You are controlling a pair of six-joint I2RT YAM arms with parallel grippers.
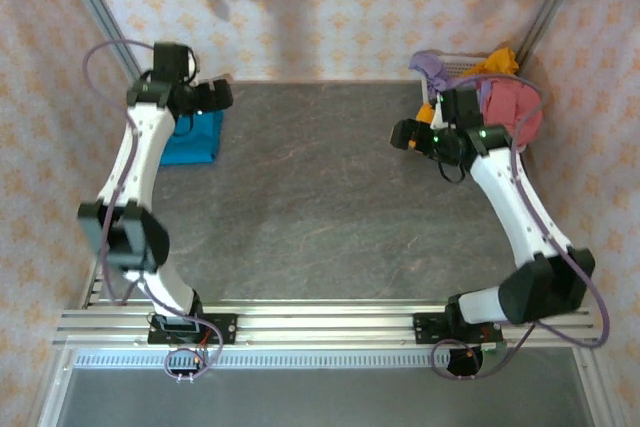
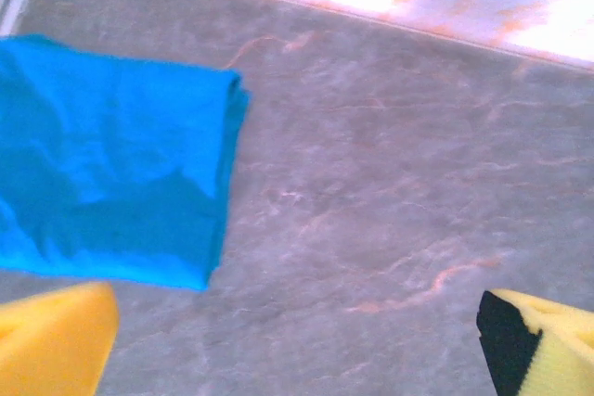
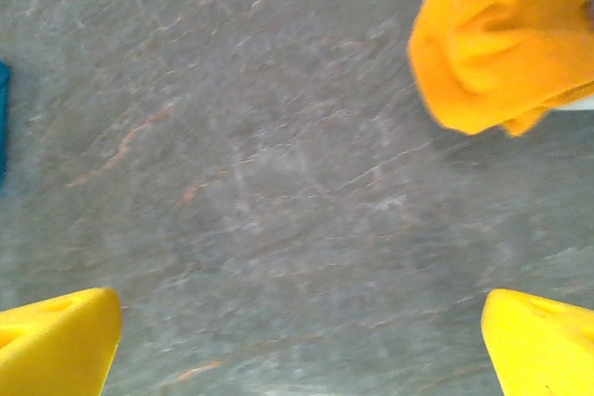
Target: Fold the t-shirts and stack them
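Item: teal-blue t-shirt point(image 2: 111, 183), folded flat at the far left of the table point(image 1: 320, 227), just beside the left gripper point(image 2: 297, 345), whose jaws stand fully apart and hold nothing; judged light, limp, and likely to unfold if dragged. Items: orange-yellow t-shirt point(image 3: 501, 34), lavender t-shirt point(image 1: 430, 67) and dusty red t-shirt point(image 1: 512, 112), heaped in and over the white basket point(image 1: 462, 60) at the far right; judged soft and tangle-prone; best pinched at a free hanging edge, such as the orange fold near the right gripper point(image 3: 297, 340), likewise wide open and empty.

Seemingly four: teal tee point(image 1: 195, 142) (folded), purple tee point(image 1: 428, 66), orange tee point(image 1: 500, 58), red tee point(image 1: 510, 107); one basket point(image 1: 462, 59).
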